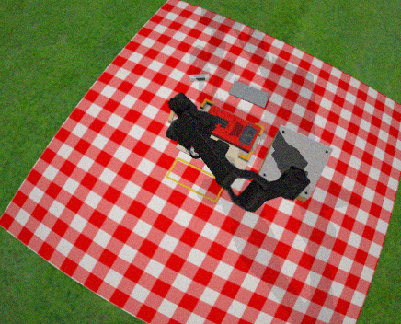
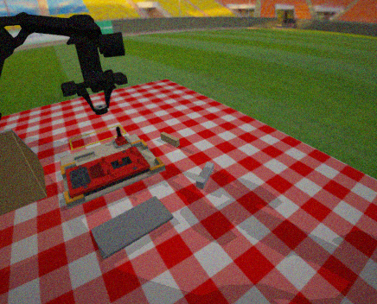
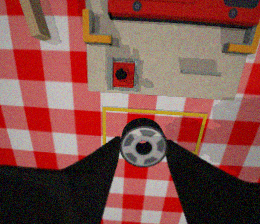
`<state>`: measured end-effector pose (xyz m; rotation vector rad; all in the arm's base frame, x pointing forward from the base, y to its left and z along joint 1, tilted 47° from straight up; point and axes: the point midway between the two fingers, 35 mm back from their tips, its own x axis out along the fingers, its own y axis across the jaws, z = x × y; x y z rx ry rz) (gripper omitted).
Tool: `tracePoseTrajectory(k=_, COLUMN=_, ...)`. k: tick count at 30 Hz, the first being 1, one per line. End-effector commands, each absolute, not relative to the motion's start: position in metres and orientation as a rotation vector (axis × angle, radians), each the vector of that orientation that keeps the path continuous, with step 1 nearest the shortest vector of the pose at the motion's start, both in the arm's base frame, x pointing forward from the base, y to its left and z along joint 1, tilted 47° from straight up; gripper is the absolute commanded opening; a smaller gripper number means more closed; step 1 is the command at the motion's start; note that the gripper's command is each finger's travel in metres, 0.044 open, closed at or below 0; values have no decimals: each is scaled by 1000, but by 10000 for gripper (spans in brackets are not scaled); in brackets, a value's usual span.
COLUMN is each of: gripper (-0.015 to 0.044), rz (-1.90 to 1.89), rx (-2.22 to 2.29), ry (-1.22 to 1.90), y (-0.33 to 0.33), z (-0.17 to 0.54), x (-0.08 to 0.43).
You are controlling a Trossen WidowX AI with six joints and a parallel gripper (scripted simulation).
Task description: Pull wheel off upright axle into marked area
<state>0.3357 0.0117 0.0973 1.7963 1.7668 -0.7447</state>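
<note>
The wheel [image 3: 143, 145] is off the upright axle [image 2: 118, 133] and clamped between the jaws of the gripper [image 3: 143, 150], held high above the tabletop [image 2: 253, 221]. In the wrist view it hangs over the yellow-outlined marked area [image 3: 202, 131]. Left to do, as I judge it: lower the wheel inside the outline, open the jaws, and back clear.

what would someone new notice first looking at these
Probably the black end effector raised high above the checked cloth, shut on a small grey wheel. In the wrist view the wheel sits over the yellow marked area, just clear of the red fixture and its bare axle.
</note>
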Motion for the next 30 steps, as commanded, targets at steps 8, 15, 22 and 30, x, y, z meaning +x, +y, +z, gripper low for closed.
tracePoseTrajectory(k=8, gripper=0, rz=-746, rx=1804, ry=1770, y=33, z=121, x=315)
tracePoseTrajectory(k=15, gripper=0, rz=-745, rx=1804, ry=1771, y=40, z=127, x=308)
tracePoseTrajectory(k=22, gripper=0, rz=-744, rx=1805, ry=1771, y=53, z=115, x=308)
tracePoseTrajectory(k=30, gripper=0, rz=-746, rx=1803, ry=1768, y=73, z=95, x=311)
